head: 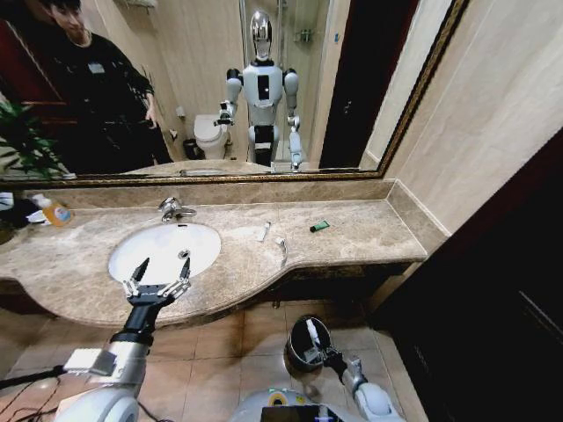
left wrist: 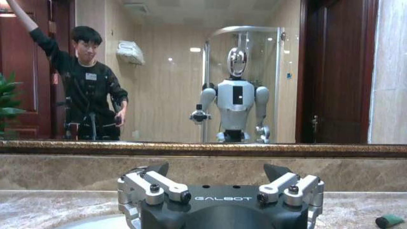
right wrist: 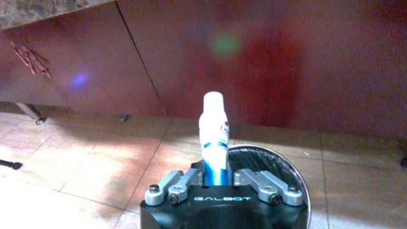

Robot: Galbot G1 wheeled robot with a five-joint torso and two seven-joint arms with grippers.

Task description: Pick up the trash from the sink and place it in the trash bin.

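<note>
White tube [right wrist: 213,138] with blue print stands upright in the right claw [right wrist: 216,179], jaws closed on its lower end; it hangs directly over the black trash bin [right wrist: 279,162] on the tiled floor, presumably positioned so a release drops it inside; bin interior dark, contents not discernible. Remaining trash on the marble surface [head: 352,233], right of the sink [head: 164,249]: small white tube [head: 264,231], white toothbrush [head: 281,246], green packet [head: 319,226]. Left claw [head: 158,280] spread wide, empty, poised above the basin's front edge, likely staged for another pickup; basin floor partly hidden behind it.
</note>
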